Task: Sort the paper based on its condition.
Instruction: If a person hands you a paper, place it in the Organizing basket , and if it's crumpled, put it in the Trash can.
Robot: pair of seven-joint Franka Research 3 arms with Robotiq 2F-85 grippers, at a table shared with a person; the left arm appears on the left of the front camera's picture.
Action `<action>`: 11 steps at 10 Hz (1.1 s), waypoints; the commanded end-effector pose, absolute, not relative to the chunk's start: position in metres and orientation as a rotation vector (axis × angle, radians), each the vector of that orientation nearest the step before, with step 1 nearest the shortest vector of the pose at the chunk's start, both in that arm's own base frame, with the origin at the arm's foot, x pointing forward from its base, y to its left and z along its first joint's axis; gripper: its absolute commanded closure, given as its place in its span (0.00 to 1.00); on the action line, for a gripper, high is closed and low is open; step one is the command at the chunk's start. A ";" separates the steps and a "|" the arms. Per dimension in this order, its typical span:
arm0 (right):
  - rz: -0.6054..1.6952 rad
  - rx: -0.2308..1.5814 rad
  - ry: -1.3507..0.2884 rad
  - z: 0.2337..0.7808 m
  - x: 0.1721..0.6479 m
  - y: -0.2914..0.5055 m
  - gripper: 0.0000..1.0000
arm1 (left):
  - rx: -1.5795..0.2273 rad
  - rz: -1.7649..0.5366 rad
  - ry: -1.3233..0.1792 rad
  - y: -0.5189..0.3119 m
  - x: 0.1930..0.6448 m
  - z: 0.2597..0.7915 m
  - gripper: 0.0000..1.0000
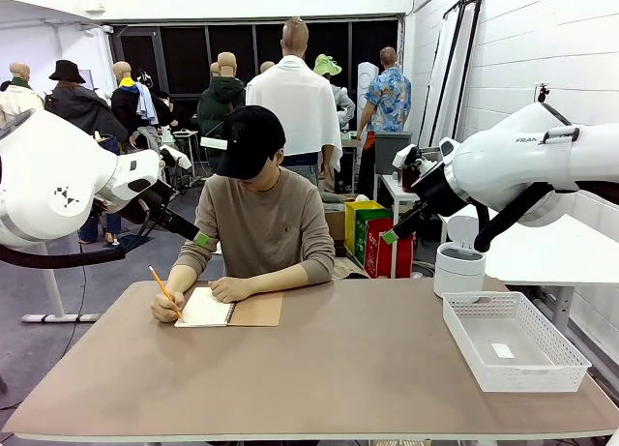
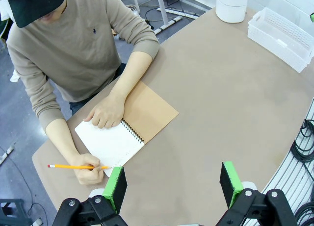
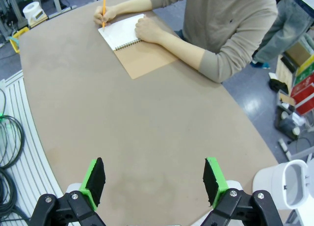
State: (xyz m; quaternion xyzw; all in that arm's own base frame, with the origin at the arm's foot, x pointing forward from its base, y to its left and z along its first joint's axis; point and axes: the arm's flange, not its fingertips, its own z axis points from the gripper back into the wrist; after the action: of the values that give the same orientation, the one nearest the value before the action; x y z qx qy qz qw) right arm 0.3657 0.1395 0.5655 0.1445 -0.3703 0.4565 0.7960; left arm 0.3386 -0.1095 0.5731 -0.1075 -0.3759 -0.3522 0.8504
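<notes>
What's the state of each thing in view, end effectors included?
Left end effector: open, empty, above the table.
Right end effector: open, empty, above the table.
Notebook: open flat, a hand resting on its white page.
Pencil: held in the other hand, tip at the page.
Basket: upright, a small white patch on its floor.
White bin: upright.

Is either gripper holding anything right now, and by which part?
Nothing is held. The left gripper and right gripper both hang open and empty above the table.
</notes>
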 end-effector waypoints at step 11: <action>0.981 0.329 -0.795 0.564 0.366 0.139 0.00 | -0.233 -0.744 -0.789 -0.109 0.338 0.573 0.00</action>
State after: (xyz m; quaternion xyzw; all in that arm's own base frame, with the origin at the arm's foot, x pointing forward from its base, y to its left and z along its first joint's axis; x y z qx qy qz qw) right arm 0.3657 0.1395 0.5655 0.1445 -0.3703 0.4565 0.7960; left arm 0.3386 -0.1095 0.5731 -0.1075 -0.3758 -0.3522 0.8504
